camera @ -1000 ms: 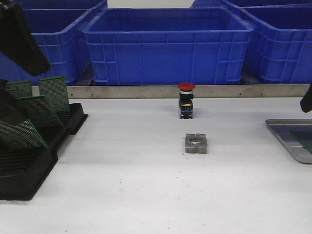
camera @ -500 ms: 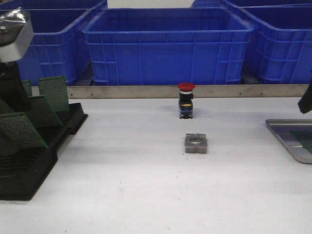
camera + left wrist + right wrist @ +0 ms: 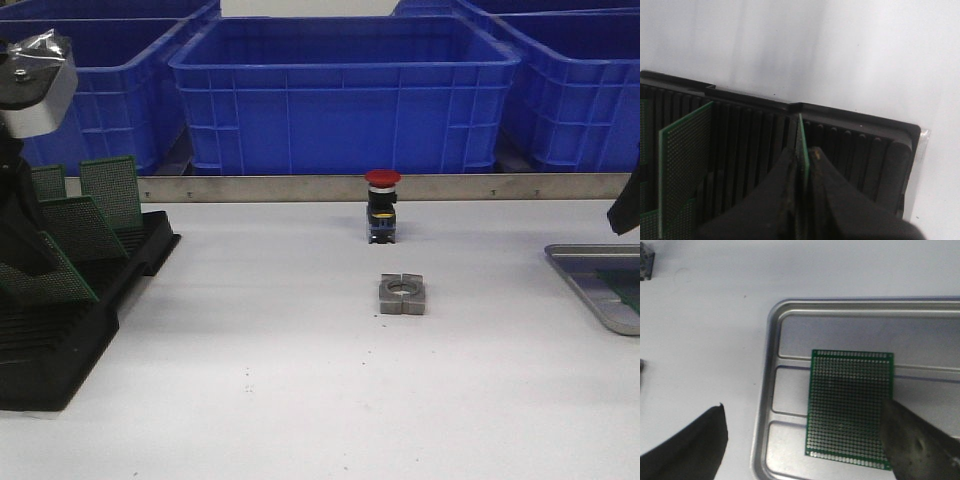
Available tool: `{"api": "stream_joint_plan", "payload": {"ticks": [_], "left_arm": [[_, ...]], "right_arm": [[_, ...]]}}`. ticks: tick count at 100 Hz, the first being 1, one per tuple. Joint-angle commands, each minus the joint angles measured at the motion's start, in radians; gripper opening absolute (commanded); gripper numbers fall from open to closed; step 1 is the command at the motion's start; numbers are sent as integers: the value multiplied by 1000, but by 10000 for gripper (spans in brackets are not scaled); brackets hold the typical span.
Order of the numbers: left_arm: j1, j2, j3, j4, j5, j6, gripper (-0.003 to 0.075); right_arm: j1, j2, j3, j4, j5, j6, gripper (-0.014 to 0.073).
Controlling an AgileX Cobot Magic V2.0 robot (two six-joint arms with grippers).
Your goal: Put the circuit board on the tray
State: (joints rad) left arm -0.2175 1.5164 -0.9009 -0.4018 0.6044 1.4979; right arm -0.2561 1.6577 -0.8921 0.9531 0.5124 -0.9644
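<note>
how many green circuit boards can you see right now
6, perhaps more hidden. Five stand in the black rack: rear board, two partly hidden boards, middle board, and the front board pinched by the left claw. One lies flat in the tray: tray board.

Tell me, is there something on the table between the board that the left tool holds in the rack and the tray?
Yes. A red-capped push button and a grey metal block stand mid-table between the rack and the tray. The left tool grips the circuit board; carried high, it should probably clear them.

text: none legible | labels/brands: none | numbers/signs: none | all three views checked
</note>
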Motion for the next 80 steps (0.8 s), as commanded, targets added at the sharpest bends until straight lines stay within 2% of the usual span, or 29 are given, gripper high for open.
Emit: {"api": "stream_joint_plan", "payload": {"ticks": [1,19,36,57,66,80], "left_arm": [[-8,-60,-45,-25,39,-14,-17],[-47,-131,-108,-70,113,-14,-17],[-93,-157,-144,-338,179,-14,-17],[-183,-159,-144,-589,207,-5,-17],[-224,-159,-144,-625,207,-3,-17],[-279,-159,-144,-660,211,-3,-17]], "right_arm": [[-4,-71,-30,24,54,-23,631],[6,-166,-30,24,179,-103,631],[55,-278,-30,34,308,-216,631],[203,-353,-30,97,431,-491,631],[281,-353,-30,100,488,-591,631],[394,-352,-30,130,509,-667,631]]}}
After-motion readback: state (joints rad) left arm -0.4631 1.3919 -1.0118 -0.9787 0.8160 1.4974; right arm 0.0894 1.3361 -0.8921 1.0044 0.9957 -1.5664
